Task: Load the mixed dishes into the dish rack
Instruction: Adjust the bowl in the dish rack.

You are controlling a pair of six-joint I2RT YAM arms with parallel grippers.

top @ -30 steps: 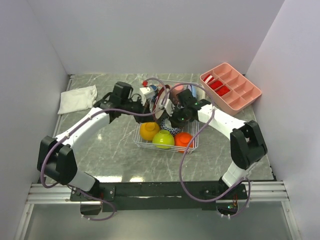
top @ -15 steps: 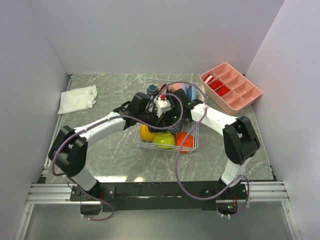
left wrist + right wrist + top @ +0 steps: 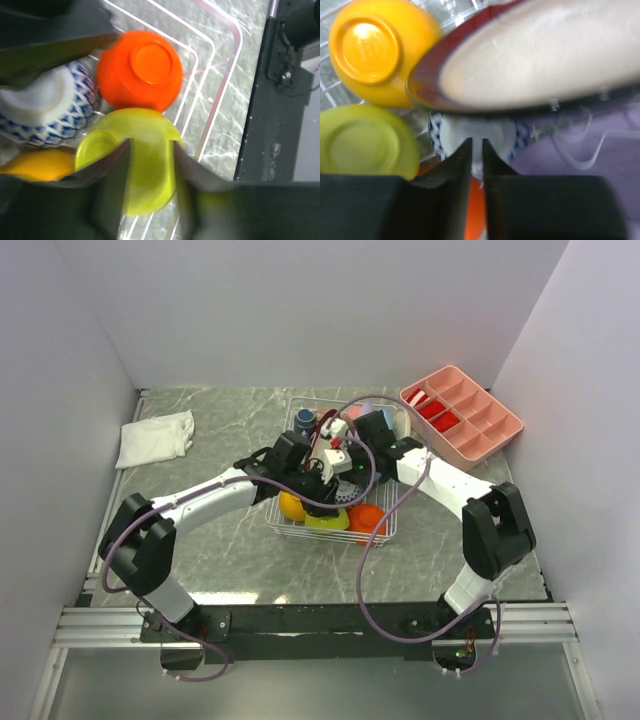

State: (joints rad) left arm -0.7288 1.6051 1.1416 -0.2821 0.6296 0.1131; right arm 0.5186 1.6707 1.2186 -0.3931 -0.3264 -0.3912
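The white wire dish rack holds an orange-yellow bowl, a lime bowl, a red-orange bowl and a blue-patterned bowl. My left gripper hangs over the rack. In the left wrist view it is open, fingers straddling the upturned lime bowl from above. My right gripper is nearly shut, with its empty fingertips just above the patterned bowl. A dark-red-rimmed plate and a lavender plate lie just beyond. A navy cup stands at the rack's back.
A pink compartment tray stands at the back right. A white folded cloth lies at the back left. Both arms and their purple cables crowd over the rack.
My left arm has shifted from over the left part of the rack toward its middle, then down toward the lime bowl. My right gripper has shifted slightly within the rack.
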